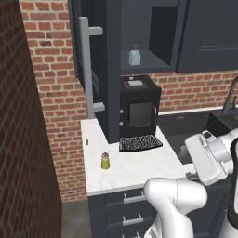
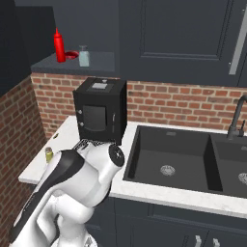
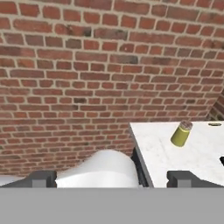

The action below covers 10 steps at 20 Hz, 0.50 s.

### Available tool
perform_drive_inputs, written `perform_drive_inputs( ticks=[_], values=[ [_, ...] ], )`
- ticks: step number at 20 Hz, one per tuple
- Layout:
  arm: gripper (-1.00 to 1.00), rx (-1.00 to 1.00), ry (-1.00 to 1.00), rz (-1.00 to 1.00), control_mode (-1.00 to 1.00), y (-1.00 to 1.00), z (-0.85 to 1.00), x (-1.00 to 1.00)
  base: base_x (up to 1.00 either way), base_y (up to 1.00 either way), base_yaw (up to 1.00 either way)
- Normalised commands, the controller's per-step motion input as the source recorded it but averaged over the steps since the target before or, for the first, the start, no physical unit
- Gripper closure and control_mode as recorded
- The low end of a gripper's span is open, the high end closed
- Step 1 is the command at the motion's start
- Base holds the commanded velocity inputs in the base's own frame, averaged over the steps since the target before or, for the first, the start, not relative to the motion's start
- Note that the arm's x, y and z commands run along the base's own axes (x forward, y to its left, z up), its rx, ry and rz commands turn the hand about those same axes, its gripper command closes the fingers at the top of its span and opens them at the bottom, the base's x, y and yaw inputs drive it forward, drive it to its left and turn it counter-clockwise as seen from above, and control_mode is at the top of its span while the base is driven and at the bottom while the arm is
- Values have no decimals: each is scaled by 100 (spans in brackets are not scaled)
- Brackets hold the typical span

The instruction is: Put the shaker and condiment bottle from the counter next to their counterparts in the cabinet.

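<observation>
At the far left of the left base view a brick side wall fills the edge, and the cabinet [image 1: 95, 69] hangs in the upper middle with its door swung open, its long pale bar handle [image 1: 86, 65] facing the camera. Inside, on the open shelf, stands the pale blue-grey jar [image 1: 134, 56]. Below it, on the counter [image 1: 135, 167], the shaker [image 1: 105, 161] stands upright at centre left, well apart from the black boxy appliance [image 1: 138, 106] and the dark grille mat [image 1: 139, 143] in front of that appliance. A dark sink basin sits to the right.

The right base view shows what the left one hides: in its upper left the condiment bottle [image 2: 60, 46] already stands upright on the cabinet shelf, just beside the same blue-grey jar [image 2: 84, 56], with a small red dish [image 2: 71, 54] between and behind them. The shaker [image 2: 48, 153] peeps out at the left edge, partly covered by the arm. The double sink [image 2: 183, 161] and a dark tap [image 2: 237, 118] take up the right half.

In the hand view the gripper [image 3: 111, 178] has its fingertips [image 3: 41, 178] spread wide near the bottom corners, holding nothing. The shaker [image 3: 181, 133] appears tilted at the right, on the white slab, against the brick wall.
</observation>
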Motion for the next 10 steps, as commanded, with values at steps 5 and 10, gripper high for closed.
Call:
perform_drive_inputs(
  ticks=[5,10],
  values=[
    [-100,-6,18,0,-100,52,-25,1,0,0,0],
    [-100,-1,4,2,-100,2,-1,3,0,0,0]
  ],
)
